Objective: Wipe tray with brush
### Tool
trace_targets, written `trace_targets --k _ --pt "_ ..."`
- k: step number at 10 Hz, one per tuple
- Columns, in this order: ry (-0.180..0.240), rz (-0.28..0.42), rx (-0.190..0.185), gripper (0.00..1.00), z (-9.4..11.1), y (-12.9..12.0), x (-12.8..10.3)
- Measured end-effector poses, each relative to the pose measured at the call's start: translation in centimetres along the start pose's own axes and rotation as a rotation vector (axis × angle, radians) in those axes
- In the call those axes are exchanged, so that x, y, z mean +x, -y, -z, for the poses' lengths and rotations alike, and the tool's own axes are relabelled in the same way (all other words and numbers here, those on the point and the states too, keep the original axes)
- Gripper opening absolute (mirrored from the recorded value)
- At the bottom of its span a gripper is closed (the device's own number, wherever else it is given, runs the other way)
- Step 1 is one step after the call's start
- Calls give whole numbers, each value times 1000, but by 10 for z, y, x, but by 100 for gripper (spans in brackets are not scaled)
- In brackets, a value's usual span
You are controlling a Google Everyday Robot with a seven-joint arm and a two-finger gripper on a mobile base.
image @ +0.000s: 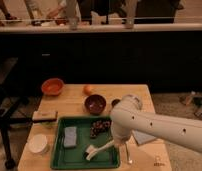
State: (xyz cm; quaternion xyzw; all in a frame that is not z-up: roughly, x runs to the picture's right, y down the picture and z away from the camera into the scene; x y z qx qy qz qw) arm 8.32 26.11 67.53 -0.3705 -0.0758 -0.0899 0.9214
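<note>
A large green tray sits at the near edge of a wooden desk. The white-handled brush lies slanted across the tray's right half, head toward the near rim. The white arm's end effector hangs at the handle's upper end; whether it grips cannot be told. A blue sponge rests in the tray's left half.

The end effector holds the brush down inside the green tray.

One tray, one brush, two bowls, one orange, one gripper over the tray.
</note>
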Motion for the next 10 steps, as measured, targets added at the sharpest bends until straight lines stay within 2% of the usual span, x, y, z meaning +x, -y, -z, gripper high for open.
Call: trace_targets --k 2,3,6,7,10 --pt "1 -10 -20 0 -8 -13 10" --pt "3 -41 -25 0 -12 -13 26" --pt "-19 -82 -29 0 -15 6 49" --pt "-30 -94 -25 0 -12 20 55" --pt "-40 -64 -19 0 -6 32 43"
